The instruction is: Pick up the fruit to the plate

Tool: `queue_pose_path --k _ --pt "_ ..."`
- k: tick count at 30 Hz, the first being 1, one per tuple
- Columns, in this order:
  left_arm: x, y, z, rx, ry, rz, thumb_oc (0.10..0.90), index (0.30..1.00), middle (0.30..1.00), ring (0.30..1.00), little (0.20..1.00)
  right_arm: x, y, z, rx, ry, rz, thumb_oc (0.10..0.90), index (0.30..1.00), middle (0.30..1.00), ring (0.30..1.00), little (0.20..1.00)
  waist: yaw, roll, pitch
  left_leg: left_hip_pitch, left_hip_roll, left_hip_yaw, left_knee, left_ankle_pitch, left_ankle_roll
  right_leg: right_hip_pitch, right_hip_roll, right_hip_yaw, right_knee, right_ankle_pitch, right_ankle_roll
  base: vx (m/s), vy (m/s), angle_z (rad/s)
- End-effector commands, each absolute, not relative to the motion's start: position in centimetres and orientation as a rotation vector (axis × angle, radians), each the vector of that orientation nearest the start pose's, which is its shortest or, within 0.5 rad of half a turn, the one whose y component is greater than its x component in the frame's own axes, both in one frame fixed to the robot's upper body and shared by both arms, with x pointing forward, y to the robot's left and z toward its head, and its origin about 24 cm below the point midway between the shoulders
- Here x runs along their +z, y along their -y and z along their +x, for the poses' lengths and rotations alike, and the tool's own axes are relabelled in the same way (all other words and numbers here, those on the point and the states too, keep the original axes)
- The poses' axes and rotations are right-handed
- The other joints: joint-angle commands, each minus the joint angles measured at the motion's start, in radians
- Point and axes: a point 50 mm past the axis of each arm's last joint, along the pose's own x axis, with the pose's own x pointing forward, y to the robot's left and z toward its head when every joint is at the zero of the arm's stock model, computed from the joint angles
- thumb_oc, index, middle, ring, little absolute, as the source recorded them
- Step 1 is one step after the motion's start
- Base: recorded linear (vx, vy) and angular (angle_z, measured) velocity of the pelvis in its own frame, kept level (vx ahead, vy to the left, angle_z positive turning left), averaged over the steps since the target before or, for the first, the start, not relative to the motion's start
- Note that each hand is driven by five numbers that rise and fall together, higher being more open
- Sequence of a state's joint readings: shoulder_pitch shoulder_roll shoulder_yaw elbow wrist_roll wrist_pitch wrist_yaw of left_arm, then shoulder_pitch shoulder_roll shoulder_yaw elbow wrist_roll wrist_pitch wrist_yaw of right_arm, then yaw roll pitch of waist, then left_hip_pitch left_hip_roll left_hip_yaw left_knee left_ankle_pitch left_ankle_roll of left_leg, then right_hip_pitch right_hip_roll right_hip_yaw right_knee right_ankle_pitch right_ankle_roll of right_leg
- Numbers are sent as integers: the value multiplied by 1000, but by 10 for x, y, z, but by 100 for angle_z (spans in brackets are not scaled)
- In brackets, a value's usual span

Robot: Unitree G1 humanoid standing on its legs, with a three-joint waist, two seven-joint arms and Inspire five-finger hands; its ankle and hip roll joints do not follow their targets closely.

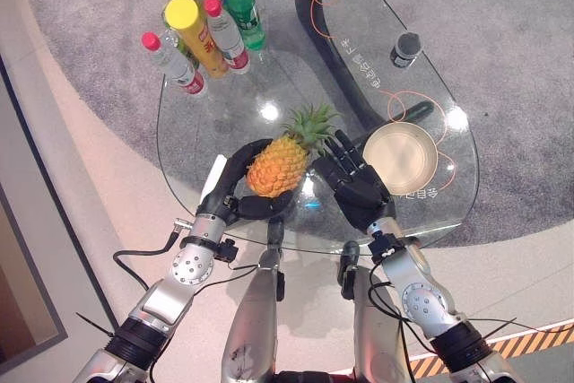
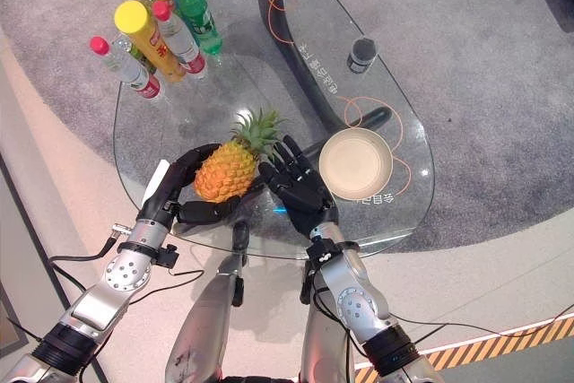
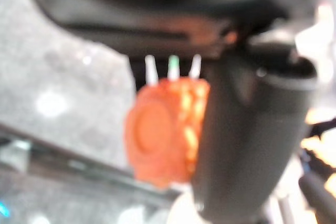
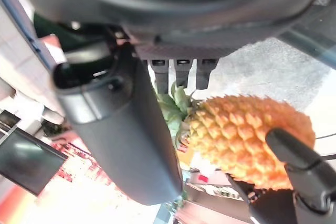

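Observation:
An orange pineapple [image 1: 276, 166] with a green crown lies tilted over the near part of the glass table [image 1: 215, 118], crown pointing away from me. My left hand [image 1: 235, 187] is curled round its left side and base, fingers wrapped under it. In the left wrist view the fruit's round base [image 3: 160, 140] shows beside the thumb [image 3: 247, 140]. My right hand [image 1: 359, 187] stands open just right of the fruit, fingers straight, palm facing it. The right wrist view shows the pineapple [image 4: 247, 135] past that hand's thumb [image 4: 121, 135]. A beige plate [image 1: 401, 157] sits right of the right hand.
Several bottles [image 1: 206, 20] with red, yellow and green caps stand clustered at the table's far left. A small dark cup [image 1: 405, 49] stands at the far right. The table's near edge runs just below both hands; grey carpet lies beyond.

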State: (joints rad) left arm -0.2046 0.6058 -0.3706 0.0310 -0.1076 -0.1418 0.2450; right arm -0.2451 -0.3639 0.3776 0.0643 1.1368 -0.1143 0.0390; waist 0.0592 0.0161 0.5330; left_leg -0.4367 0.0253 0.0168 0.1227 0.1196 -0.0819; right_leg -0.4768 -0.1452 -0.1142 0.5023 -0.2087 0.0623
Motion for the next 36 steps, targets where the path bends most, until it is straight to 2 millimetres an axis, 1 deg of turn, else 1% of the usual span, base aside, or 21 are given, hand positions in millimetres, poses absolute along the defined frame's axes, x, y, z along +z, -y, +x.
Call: queue_pose_path --k 1,10,15,18,23,26,30,33,36 --pt "154 -149 275 -284 560 415 100 300 300 300 200 133 104 285 639 241 686 800 900 900 900 900 -18 -36 -13 18 -89 14 169 -133 57 112 10 -37 -313 260 16 0 0 0" --pt "144 -140 276 -399 486 444 100 300 300 300 200 139 104 287 653 279 710 800 900 900 900 900 -20 -29 -13 9 -95 15 175 -137 62 98 3 -37 -306 264 24 0 0 0" --pt "144 -138 275 -420 504 483 100 300 300 300 200 139 105 289 641 270 722 800 900 900 900 900 -22 -26 -13 6 -96 20 177 -139 62 95 -1 -38 -306 265 26 0 0 0" --pt "145 -137 275 -420 515 488 100 300 300 300 200 136 107 290 628 261 750 800 900 900 900 900 -23 -23 -13 1 -96 24 181 -141 64 89 -6 -37 -302 265 27 0 0 0" --pt "145 -137 275 -422 513 485 100 300 300 300 200 136 103 288 688 272 805 800 900 900 900 900 -22 -20 -13 1 -97 26 183 -143 65 86 -10 -37 -298 265 30 8 15 3" --pt "143 -138 276 -425 504 479 100 300 300 300 200 145 94 283 841 318 877 800 900 900 900 900 -19 -17 -13 -5 -101 24 189 -148 67 79 -13 -35 -294 265 33 0 0 0" --pt "142 -137 276 -433 502 483 100 300 300 300 200 149 92 281 892 353 891 800 900 900 900 900 -18 -15 -13 -9 -102 25 193 -149 67 76 -14 -36 -293 266 35 0 0 0" --pt "140 -137 276 -442 496 497 100 300 300 300 200 152 93 281 887 376 912 800 900 900 900 900 -17 -15 -13 -13 -104 23 200 -154 68 72 -15 -35 -289 266 37 0 0 0" --pt "139 -135 276 -460 488 525 100 300 300 300 200 153 97 284 830 396 915 800 900 900 900 900 -19 -15 -13 -16 -105 22 208 -158 68 69 -15 -33 -288 266 37 0 0 0"
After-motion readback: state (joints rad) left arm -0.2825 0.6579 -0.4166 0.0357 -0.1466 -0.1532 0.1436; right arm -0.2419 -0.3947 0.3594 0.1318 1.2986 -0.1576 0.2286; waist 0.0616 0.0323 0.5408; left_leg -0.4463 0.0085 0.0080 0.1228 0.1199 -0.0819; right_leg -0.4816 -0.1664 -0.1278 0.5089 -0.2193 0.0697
